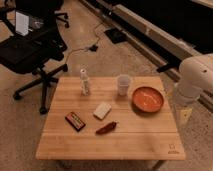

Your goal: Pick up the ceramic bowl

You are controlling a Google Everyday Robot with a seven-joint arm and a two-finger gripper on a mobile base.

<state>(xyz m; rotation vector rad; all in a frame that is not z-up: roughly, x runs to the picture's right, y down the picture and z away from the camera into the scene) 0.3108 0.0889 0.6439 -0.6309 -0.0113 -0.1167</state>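
The ceramic bowl [147, 98], wide, shallow and orange-red inside with a darker rim, sits on the wooden table [125, 146] near its right edge. A translucent white cup [123, 84] stands just to its left, close to it. My white arm [195, 77] is at the right of the table. The gripper [182, 115] hangs below the arm, just off the table's right edge, to the right of the bowl and apart from it.
On the table stand a small white bottle [85, 82], a pale sponge-like block [102, 110], a red chili-shaped item [106, 128] and a dark snack packet [75, 120]. A black office chair [30, 50] is at the back left. Cables lie on the floor behind.
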